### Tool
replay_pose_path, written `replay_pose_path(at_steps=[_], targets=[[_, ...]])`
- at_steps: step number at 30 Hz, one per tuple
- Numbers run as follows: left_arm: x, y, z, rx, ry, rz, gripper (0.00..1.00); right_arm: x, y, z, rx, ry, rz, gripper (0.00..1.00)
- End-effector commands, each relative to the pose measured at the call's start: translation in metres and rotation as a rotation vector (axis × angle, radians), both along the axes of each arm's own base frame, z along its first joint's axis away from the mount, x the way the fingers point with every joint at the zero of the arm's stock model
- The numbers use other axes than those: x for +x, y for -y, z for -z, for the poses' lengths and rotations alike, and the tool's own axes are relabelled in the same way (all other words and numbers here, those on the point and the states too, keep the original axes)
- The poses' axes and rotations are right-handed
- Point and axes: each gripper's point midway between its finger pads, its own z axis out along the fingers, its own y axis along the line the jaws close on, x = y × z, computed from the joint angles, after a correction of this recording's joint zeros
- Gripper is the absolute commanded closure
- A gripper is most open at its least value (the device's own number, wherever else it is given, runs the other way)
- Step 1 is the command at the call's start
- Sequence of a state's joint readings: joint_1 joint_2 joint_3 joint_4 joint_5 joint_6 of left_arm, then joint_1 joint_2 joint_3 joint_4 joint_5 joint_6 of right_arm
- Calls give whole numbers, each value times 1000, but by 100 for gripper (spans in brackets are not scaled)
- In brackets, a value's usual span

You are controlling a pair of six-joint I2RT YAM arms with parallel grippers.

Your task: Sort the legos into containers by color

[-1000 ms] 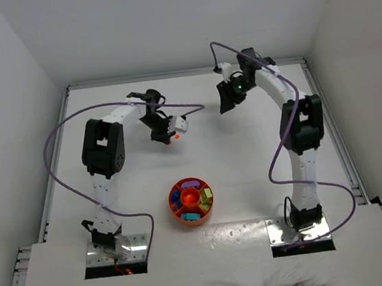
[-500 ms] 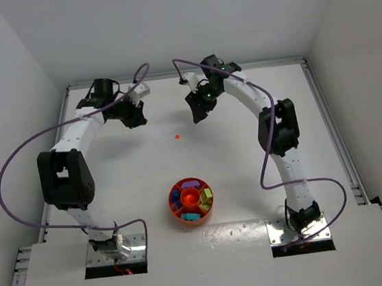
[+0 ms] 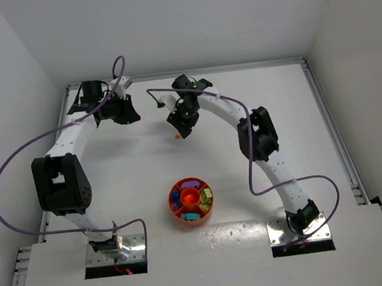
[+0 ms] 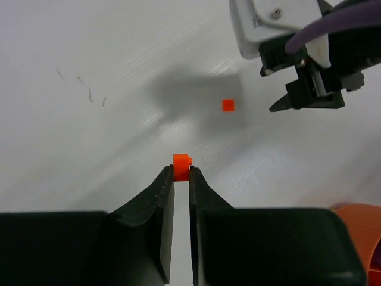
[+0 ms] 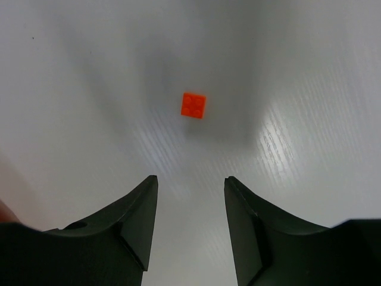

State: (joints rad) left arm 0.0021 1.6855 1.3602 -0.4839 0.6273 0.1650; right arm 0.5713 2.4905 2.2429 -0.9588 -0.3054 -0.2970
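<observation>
On the near part of the table [image 3: 127, 185], the tray [image 3: 180, 219] holds sorted legos [image 3: 206, 195]. At the far left, the left claw [image 4: 180, 173] is closed on 1 orange brick [image 4: 181, 159]. The right claw [image 5: 190, 182], far centre, hangs open above 1 loose brick [image 5: 193, 105].

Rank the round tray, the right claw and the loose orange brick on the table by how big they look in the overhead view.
1. Round tray: largest.
2. Right claw: clearly smaller than the tray.
3. Loose orange brick: a tiny speck, by far the smallest.
</observation>
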Motion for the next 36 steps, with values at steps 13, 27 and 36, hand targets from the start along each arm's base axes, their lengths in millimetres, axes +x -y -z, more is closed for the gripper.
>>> replay_pose_path(at_steps=[13, 27, 36], targets=[[2, -13, -30, -44, 70, -112, 100, 24, -20, 3, -56, 142, 40, 52], [7, -24, -27, -44, 66, -128, 100, 12, -52, 12, 2, 108, 40, 54], [4, -30, -31, -49, 75, -139, 100, 17, -56, 33, -22, 122, 43, 62]])
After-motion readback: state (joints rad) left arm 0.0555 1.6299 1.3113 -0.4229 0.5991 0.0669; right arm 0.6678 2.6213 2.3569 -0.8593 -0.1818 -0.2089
